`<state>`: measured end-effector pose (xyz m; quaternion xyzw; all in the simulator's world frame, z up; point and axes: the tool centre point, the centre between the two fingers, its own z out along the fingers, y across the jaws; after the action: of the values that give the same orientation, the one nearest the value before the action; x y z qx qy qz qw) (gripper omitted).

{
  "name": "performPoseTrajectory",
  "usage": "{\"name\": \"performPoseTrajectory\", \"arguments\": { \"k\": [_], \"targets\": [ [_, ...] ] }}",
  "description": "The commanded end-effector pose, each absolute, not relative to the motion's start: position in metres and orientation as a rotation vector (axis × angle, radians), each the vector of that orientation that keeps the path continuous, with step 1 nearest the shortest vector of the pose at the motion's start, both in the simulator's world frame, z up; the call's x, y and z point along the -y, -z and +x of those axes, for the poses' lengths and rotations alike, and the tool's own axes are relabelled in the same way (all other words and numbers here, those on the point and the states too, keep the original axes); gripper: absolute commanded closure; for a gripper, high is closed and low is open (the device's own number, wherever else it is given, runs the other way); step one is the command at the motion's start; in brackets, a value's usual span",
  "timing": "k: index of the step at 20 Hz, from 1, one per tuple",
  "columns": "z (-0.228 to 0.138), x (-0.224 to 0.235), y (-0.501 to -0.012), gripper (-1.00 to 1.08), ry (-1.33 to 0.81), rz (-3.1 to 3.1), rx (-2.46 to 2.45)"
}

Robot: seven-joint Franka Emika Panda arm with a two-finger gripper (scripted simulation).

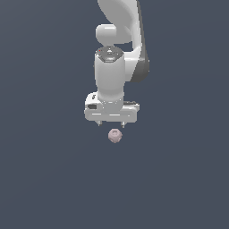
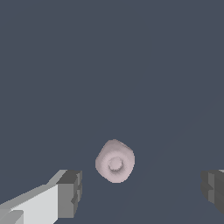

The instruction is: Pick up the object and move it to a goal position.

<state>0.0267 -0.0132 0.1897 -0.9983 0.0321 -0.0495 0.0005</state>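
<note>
Object point(image 1: 115, 135), pale pink lumpy blob, sits on dark surface just below gripper point(image 1: 111, 125). Wrist view: dimpled hollow faces camera, blob between fingers point(image 2: 70, 194), touching neither. Jaws spread wide, holding nothing. Arm upright above.

The arm point(image 1: 117, 67) looks like smooth, faintly glossy white plastic, the finger pads point(image 2: 72, 192) matt dark grey and ridged, the pink object point(image 2: 114, 161) matt and lumpy.
</note>
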Motion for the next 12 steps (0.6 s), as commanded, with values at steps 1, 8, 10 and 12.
{"name": "performPoseTrajectory", "arguments": {
  "k": [1,8,10,12],
  "targets": [
    [0.025,0.012,-0.182,-0.92,0.142,-3.129,-0.169],
    [0.018,0.006,-0.151,-0.92,0.094,-3.098,-0.434],
    [0.015,0.004,-0.142,-0.92,0.078,-3.085,-0.517],
    [0.012,0.003,-0.132,-0.92,0.064,-3.071,-0.6]
  ]
}}
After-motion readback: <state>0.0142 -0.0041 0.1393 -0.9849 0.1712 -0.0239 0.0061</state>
